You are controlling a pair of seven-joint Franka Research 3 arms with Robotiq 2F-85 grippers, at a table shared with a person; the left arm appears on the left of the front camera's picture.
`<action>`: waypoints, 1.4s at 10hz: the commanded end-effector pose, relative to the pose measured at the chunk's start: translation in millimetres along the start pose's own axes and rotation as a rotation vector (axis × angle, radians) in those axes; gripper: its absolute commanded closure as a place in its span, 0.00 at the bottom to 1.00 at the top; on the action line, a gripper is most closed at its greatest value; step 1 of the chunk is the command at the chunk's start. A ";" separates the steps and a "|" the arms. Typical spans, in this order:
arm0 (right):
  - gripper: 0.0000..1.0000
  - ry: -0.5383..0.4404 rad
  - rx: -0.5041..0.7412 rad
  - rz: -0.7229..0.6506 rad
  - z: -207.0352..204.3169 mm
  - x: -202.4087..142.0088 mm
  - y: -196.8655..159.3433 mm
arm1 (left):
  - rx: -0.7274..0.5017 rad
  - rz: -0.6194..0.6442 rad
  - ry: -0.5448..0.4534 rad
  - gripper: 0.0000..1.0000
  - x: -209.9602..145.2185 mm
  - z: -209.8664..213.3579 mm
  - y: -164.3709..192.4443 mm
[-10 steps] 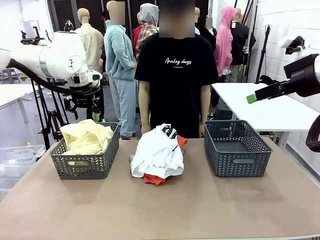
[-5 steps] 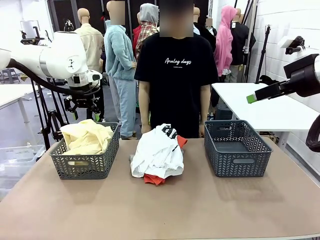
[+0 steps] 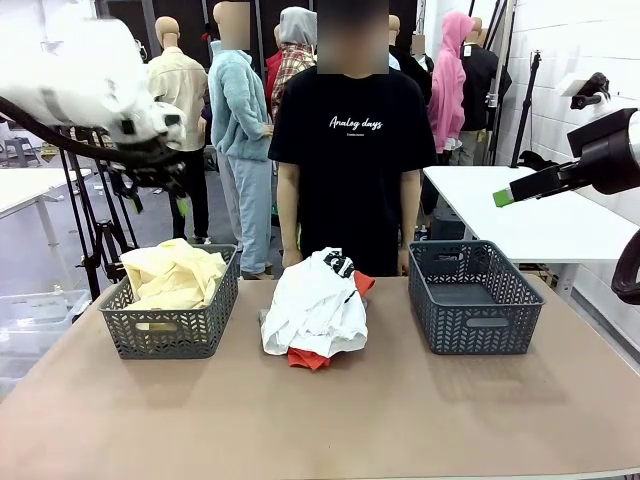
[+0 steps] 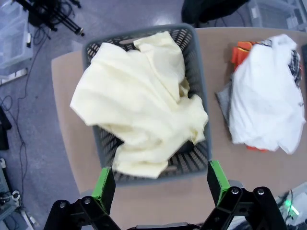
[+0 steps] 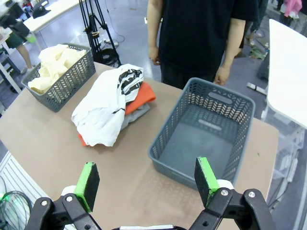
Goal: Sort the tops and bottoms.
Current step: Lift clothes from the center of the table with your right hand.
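Front view, centre: white garment (image 3: 315, 300) atop orange-red garment (image 3: 308, 359) looks limp, light; I'd pinch a raised fold. Spread, empty: left gripper (image 4: 159, 179), right gripper (image 5: 146, 168).

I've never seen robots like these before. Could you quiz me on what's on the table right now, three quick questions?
1. True or false: the pale yellow garment lies in the left basket.
2. Which lies on top of the middle pile? A) the white garment B) an orange-red one C) a light grey one
3. Fill in: the left gripper and the right gripper both have their jaws ____.
Key: 1 true; 2 A; 3 open.
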State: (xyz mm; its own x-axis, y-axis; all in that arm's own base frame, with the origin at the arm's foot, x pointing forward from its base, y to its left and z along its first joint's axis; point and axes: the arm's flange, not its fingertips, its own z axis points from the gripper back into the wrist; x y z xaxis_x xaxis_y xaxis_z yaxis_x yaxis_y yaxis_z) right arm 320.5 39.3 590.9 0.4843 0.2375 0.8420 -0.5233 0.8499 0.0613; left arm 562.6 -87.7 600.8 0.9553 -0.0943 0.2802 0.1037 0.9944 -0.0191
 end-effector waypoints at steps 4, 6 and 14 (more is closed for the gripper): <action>0.00 0.048 0.131 0.050 -70.0 56.4 -5.5 | -0.254 -0.242 -0.096 0.00 -83.9 42.9 36.1; 0.00 0.064 0.171 0.077 -148.5 100.6 7.3 | -0.188 -0.355 -0.173 0.00 -98.3 50.2 13.4; 0.00 0.076 0.086 0.041 -197.4 95.0 31.5 | -0.100 -0.307 -0.199 0.00 -90.4 56.0 4.2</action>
State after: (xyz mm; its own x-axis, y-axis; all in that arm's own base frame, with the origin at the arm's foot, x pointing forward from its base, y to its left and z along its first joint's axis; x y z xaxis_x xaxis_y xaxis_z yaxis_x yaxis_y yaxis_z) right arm 469.6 174.0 581.8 0.5227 0.3259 0.7878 -0.5971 0.7995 0.0655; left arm 459.9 -69.9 627.0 0.8028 -0.3634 0.4728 0.4229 0.9059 -0.0218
